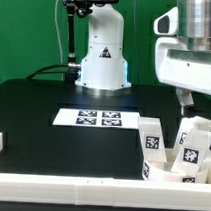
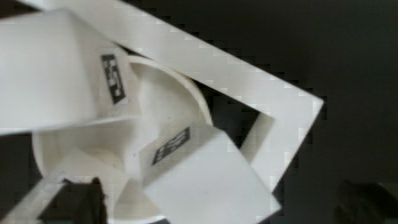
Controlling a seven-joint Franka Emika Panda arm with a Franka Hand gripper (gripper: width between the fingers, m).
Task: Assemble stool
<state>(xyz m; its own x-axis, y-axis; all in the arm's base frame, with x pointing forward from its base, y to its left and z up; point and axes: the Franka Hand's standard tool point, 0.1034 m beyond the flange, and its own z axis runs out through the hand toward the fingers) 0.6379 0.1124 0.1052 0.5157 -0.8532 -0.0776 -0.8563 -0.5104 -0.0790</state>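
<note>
I see tagged white plastic leg blocks [image 1: 152,139] near right, under my pincer [image 1: 186,99]; it holds nothing.

My stool stands upside down, its white plastic legs set in the seat, at the near corner of the black table, toward the exterior view's right. Three stubby leg blocks stand clustered there: one [image 1: 150,137] nearest the table's middle, one [image 1: 189,150] at the front showing a black-and-white square tag, and one [image 1: 200,124] behind it, tilted. From my wrist I see the round disc seat [image 2: 151,125] lying flat, with three leg blocks standing up out of it, splayed outward. I cannot tell whether any leg is actually fastened to the seat
</note>
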